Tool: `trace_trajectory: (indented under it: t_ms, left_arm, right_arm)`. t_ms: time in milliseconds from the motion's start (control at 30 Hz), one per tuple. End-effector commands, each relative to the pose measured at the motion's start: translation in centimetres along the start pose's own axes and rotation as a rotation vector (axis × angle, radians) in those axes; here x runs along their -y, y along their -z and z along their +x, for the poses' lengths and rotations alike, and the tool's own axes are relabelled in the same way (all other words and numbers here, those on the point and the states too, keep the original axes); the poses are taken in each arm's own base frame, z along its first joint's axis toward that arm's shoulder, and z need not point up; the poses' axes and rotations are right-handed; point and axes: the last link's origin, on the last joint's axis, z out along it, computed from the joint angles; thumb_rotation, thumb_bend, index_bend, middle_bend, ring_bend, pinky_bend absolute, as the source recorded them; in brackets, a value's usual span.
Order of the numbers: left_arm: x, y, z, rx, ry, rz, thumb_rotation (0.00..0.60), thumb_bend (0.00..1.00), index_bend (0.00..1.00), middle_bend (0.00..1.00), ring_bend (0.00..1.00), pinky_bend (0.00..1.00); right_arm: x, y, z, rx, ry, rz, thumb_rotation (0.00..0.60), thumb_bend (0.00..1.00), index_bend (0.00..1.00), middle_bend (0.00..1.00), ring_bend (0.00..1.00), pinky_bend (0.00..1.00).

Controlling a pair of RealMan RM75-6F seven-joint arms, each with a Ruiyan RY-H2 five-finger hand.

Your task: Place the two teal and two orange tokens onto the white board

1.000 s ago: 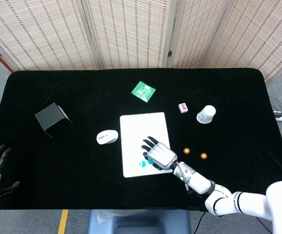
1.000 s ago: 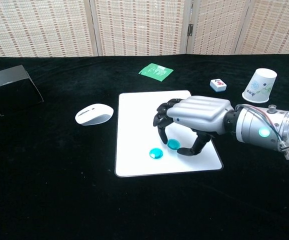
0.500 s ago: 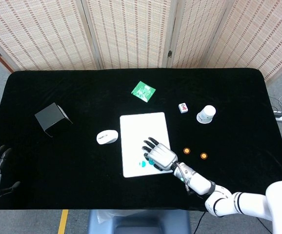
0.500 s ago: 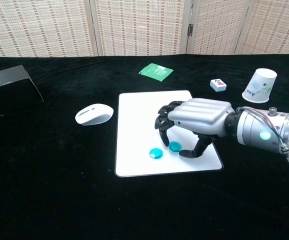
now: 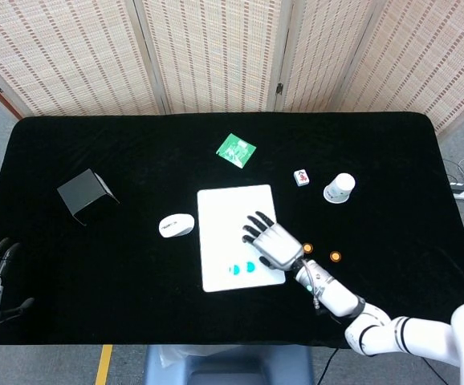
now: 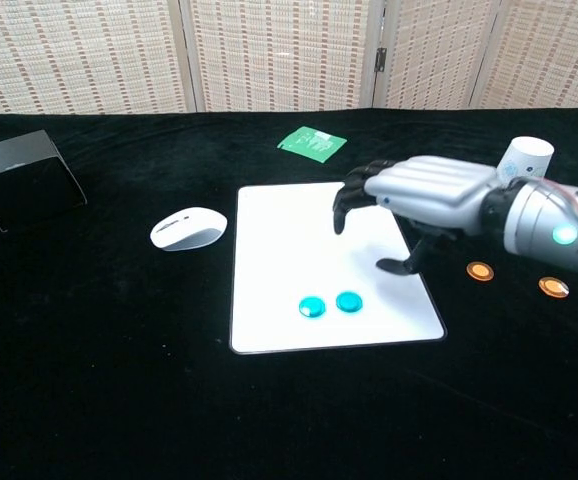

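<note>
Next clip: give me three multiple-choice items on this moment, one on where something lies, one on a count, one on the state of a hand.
1. Where do the two round orange tokens lie?
A. on the black tablecloth, right of the white board
B. on the white board
C. inside the white paper cup

2. How many round teal tokens lie on the flat white rectangular board?
A. none
B. two
C. four

3. What is the right hand holding?
A. a teal token
B. the white computer mouse
C. nothing

Key: 1 A, the orange tokens rest on the cloth beside the board. 2 B, the teal tokens sit side by side on it. 3 C, the right hand hovers above the board, fingers apart.
</note>
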Motion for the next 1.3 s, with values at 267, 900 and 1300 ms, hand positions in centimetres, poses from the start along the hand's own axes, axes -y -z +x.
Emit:
trace_trajectory:
  t_ms: [267,900,1300]
  left_arm:
    - [-0.7,-0.3,-0.2,0.007,0.0,-0.019,0.6,0.2,0.07,0.0,0.01,0.0]
    - [-0.9,-0.2,0.1,0.01,-0.001,-0.019,0.6,0.2,0.07,0.0,0.0,0.0]
    - [-0.7,-0.2,-0.1,0.017,-0.002,-0.012,0.6,0.2,0.07,0.0,0.0,0.0]
  right_arm:
    - [-5.5,3.4,-1.6,0.053,-0.023,-0.175,0.6,0.41,0.39,0.2,0.03,0.0]
    - [-7.5,5.8,-5.2,0.109,-0.049,-0.234,0.6,0.41,0.39,0.2,0.03,0.0]
    - [-7.6,5.5,-5.7,0.12,-0.041,-0.235,0.6,0.41,0.41,0.2,0.03,0.0]
